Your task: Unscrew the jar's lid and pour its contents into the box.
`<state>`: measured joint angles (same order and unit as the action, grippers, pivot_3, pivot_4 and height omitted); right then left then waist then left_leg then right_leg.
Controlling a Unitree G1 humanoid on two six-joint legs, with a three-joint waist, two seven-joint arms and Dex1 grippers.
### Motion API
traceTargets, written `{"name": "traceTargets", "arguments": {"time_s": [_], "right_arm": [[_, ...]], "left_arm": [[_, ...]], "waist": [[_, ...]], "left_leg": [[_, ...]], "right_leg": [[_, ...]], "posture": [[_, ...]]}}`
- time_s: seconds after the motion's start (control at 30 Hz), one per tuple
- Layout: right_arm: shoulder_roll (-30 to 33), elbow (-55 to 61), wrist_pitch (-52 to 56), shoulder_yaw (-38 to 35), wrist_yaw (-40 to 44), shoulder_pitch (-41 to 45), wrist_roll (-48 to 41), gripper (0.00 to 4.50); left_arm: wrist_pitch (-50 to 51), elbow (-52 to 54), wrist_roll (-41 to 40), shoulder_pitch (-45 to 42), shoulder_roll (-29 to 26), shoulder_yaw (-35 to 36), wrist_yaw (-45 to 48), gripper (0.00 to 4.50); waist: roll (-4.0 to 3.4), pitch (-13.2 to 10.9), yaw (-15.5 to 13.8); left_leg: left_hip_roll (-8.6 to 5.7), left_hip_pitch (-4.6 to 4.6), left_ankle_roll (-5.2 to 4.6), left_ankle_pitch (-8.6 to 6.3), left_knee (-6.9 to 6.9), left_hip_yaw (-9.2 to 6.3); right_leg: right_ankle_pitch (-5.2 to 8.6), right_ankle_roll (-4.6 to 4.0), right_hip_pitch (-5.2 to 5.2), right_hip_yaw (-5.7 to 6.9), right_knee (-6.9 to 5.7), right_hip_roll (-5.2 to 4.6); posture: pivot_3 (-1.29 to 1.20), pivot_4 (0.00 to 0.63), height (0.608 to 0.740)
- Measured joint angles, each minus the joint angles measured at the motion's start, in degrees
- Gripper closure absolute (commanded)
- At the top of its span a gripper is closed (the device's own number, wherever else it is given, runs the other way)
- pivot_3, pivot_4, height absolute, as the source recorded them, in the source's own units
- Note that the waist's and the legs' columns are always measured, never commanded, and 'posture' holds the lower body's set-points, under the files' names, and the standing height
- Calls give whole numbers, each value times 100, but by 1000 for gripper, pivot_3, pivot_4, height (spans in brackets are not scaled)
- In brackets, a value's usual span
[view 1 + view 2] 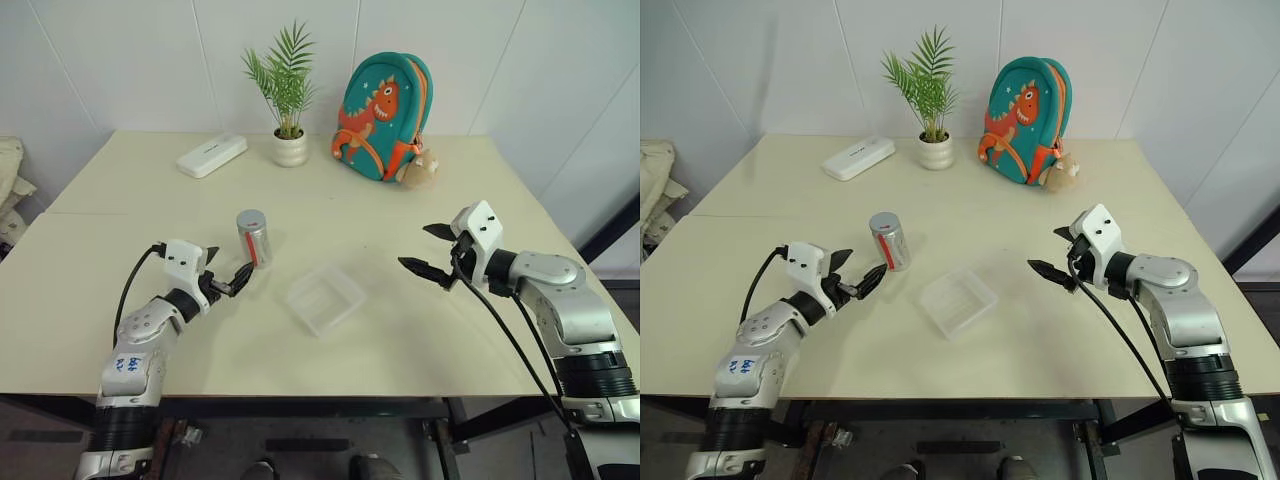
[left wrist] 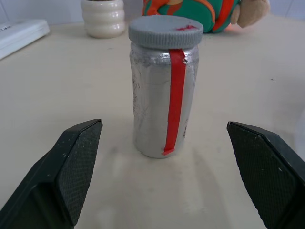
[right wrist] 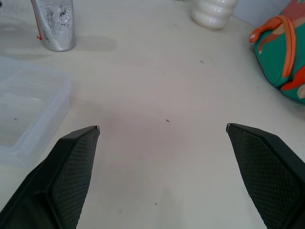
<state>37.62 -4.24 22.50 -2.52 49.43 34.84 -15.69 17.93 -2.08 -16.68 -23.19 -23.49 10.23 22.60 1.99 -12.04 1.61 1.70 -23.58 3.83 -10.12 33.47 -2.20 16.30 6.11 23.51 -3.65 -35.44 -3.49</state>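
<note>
Lining up on the capped jar (image 2: 163, 102), the left gripper (image 1: 226, 268) holds its jaws spread to straddle it, while the right gripper (image 1: 432, 250) waits agape beside the box (image 1: 325, 298).

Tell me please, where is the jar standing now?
The jar stands upright on the table, left of centre in the head views, just beyond the open left gripper, with the clear box to its right.

head pair: table (image 1: 420, 330) seen from above | left wrist: jar (image 2: 163, 95) close | right wrist: jar, box (image 3: 28, 109) shared
</note>
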Motion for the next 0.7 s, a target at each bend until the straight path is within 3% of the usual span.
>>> {"name": "traceTargets", "arguments": {"time_s": [0.27,0.4,0.7], "right_arm": [[9,445,400,-8,217,-294,-285,0],[22,457,397,-8,197,-294,-278,0],[11,470,396,-7,82,-285,-270,0]], "left_arm": [[-143,-360,209,-351,246,-94,-184,36],[-219,-598,310,-494,303,-130,-213,36],[-744,-1777,448,-1303,364,-131,-259,36]], "waist": [[0,0,14],[0,0,4],[0,0,2]], "left_leg": [[0,0,0,-1,0,0],[-1,0,0,-1,4,0],[-1,-3,-1,-2,7,0]], "right_leg": [[-22,41,1,0,-1,1],[-12,22,0,0,0,2],[-17,30,0,0,2,2]], "posture": [[0,150,740],[0,150,740],[0,150,740]]}}
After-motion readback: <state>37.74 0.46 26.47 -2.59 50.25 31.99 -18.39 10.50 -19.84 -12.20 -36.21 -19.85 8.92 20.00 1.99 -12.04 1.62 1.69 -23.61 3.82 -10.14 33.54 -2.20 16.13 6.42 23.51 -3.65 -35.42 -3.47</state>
